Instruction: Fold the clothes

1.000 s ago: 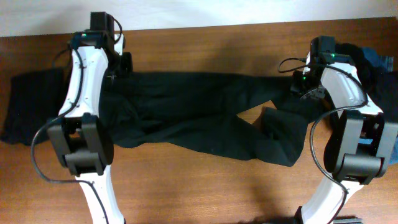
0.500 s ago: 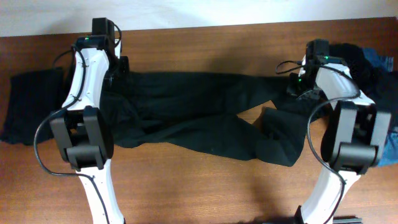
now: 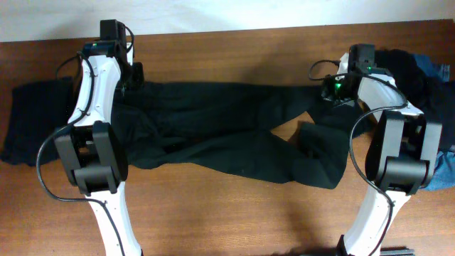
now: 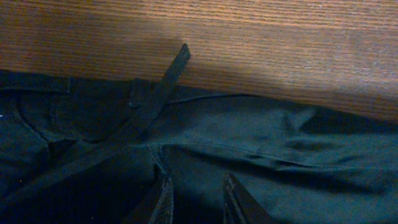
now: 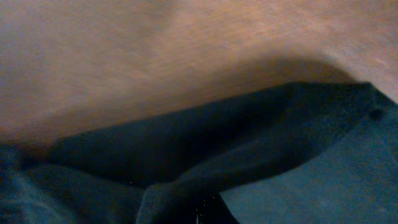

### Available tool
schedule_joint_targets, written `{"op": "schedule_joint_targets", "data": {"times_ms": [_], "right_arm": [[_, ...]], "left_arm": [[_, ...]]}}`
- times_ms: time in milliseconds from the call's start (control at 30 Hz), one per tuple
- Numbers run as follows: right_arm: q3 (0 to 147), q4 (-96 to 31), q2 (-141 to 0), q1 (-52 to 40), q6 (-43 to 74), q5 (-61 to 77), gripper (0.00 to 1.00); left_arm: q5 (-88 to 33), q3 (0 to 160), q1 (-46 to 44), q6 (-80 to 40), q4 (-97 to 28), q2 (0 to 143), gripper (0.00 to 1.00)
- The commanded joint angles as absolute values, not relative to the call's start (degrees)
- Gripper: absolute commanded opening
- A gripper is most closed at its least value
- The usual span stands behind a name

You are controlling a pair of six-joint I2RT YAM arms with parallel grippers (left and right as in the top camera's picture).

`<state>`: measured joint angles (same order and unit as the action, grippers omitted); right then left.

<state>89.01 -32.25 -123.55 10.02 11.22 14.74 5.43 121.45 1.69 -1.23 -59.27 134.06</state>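
Right now the left hand (image 3: pixel 132 77) is held above the waist end of the black trousers (image 3: pixel 227 121). In its wrist view its fingers (image 4: pixel 160 202) stand a little apart with dark cloth between and under them, but whether they pinch that cloth I cannot tell. Just ahead of those fingertips the trouser cloth lies creased. A narrow black strap (image 4: pixel 155 93) runs aslant from beside the hand, across the waist edge and onto the bare bench (image 4: pixel 280 37) beyond. The right hand (image 3: pixel 331 94) is down at the other end of the trousers, at a leg end. Its fingers are closed together on a fold of the black cloth, which in its wrist view rises off the wooden bench and throws a shadow beneath. Between the two hands the trousers lie stretched along the bench, wrinkled, with the two legs parting near the right hand. One leg runs up to the right hand and the other bends away below it, toward the arm's base. Outward of the left hand, well apart from it, a folded black piece (image 3: pixel 32 124) rests flat. Outward of the right hand, close behind the arm, lies a heap of dark clothes (image 3: pixel 416 78) with a blue piece (image 3: pixel 431 67) showing at its far edge.
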Motion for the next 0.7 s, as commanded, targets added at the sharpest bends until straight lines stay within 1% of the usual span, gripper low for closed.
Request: {"op": "schedule_joint_targets", "data": {"times_ms": [0, 200, 300, 400, 500, 667], "right_arm": [[88.95, -29.58, -123.83, 9.02, 14.06, 21.06, 0.05], [88.95, -24.56, -123.83, 5.13, 13.21, 18.72, 0.04], [89.71, -24.60, -123.83, 2.66, 7.94, 15.73, 0.04], [92.16, -28.77, -123.81, 0.80, 1.98, 11.00, 0.04], [95.83, -34.17, -123.81, 0.49, 1.69, 7.25, 0.04], [104.03, -44.34, -123.79, 1.69, 1.69, 7.16, 0.04]], "left_arm": [[6.04, 121.86, 1.93, -0.32, -59.20, 134.78, 0.27], [6.04, 121.86, 1.93, -0.32, -59.16, 134.78, 0.27], [6.02, 121.86, 1.93, -0.34, -59.18, 134.78, 0.27], [5.98, 121.86, 1.93, -0.34, -59.18, 134.78, 0.27], [5.82, 121.86, 1.93, -0.34, -59.18, 134.78, 0.27], [5.82, 121.89, 1.93, -0.34, -59.18, 134.78, 0.27]]}}
